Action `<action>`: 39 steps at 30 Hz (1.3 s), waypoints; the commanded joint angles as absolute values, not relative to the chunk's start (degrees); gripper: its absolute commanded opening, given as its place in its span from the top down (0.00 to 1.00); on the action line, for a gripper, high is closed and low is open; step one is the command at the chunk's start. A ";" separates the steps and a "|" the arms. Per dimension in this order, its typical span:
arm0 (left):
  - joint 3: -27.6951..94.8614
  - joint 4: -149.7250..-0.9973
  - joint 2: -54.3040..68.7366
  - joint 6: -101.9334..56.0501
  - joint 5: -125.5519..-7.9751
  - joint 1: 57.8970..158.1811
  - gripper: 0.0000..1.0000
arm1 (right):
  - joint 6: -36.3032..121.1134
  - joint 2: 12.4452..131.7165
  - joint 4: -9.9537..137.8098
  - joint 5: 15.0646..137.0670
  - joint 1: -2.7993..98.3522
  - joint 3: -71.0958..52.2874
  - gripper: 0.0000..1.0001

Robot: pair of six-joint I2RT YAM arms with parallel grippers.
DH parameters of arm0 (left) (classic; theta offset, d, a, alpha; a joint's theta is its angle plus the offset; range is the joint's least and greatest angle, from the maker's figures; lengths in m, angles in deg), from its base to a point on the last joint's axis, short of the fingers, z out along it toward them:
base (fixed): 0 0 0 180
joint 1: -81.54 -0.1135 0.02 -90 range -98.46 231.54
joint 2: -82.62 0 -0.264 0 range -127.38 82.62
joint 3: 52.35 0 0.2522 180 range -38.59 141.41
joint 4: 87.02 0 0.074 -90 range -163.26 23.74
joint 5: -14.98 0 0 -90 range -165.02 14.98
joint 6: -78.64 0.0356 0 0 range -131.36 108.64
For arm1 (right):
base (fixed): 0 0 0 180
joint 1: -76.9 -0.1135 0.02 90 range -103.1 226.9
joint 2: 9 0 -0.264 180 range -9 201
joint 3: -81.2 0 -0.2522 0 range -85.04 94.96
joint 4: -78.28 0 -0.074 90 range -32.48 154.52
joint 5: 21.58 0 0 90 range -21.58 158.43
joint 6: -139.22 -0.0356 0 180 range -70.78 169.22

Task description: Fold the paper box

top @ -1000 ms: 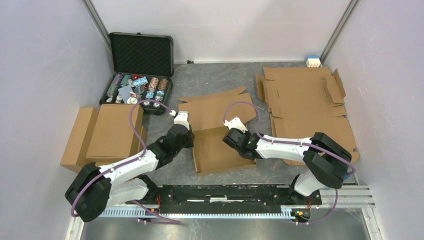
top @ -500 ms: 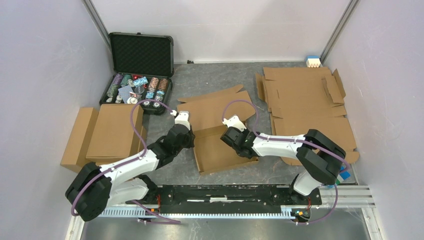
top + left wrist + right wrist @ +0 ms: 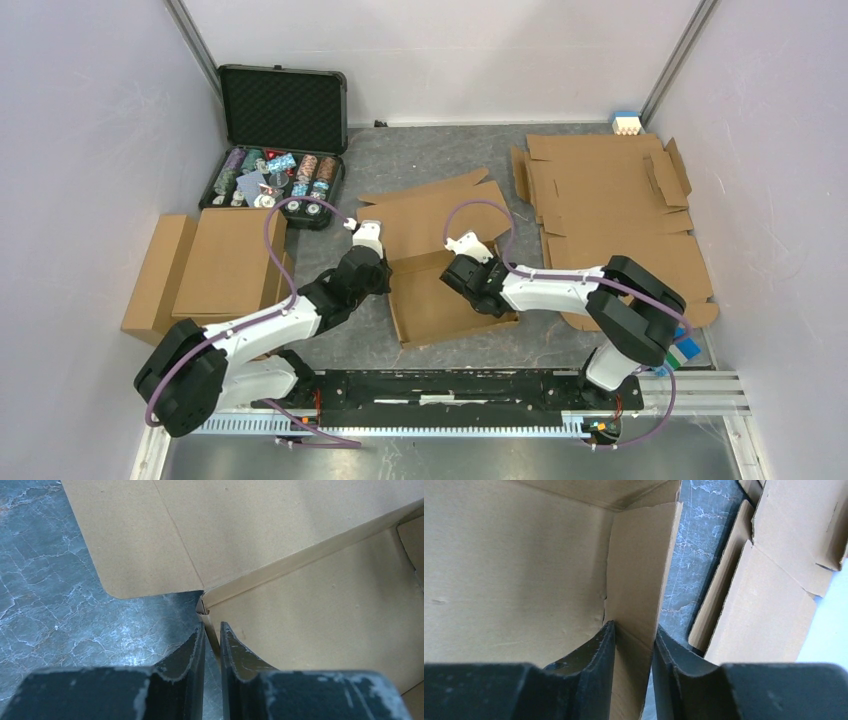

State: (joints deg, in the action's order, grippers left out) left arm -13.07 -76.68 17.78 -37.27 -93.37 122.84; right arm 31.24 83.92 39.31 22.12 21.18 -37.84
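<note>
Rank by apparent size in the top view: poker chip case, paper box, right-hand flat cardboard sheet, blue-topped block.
flat cardboard sheet
paper box and poker chip case: too alike to rank
blue-topped block

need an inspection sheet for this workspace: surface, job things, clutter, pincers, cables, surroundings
surface: grey marbled tabletop
job's things: plain brown corrugated cardboard box, half formed, lid flap open
clutter: open black hard case of poker chips; closed brown cardboard boxes left; flat brown cardboard sheets right
grippers: left pincer shut on box's left wall; right pincer on right wall
cables: purple cables loop above both arms
surroundings: pale enclosure walls
</note>
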 commanded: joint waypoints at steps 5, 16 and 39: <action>-11.94 -75.10 16.03 -36.47 -94.45 122.85 0.82 | 35.24 85.68 38.61 21.88 24.57 -37.05 0.63; -11.78 -74.66 15.83 -36.14 -95.02 122.85 0.85 | 36.86 88.28 41.98 23.00 27.76 -36.94 0.68; -12.39 -75.19 17.86 -36.53 -95.77 122.94 0.83 | 38.08 71.05 38.80 44.74 28.04 -43.81 0.22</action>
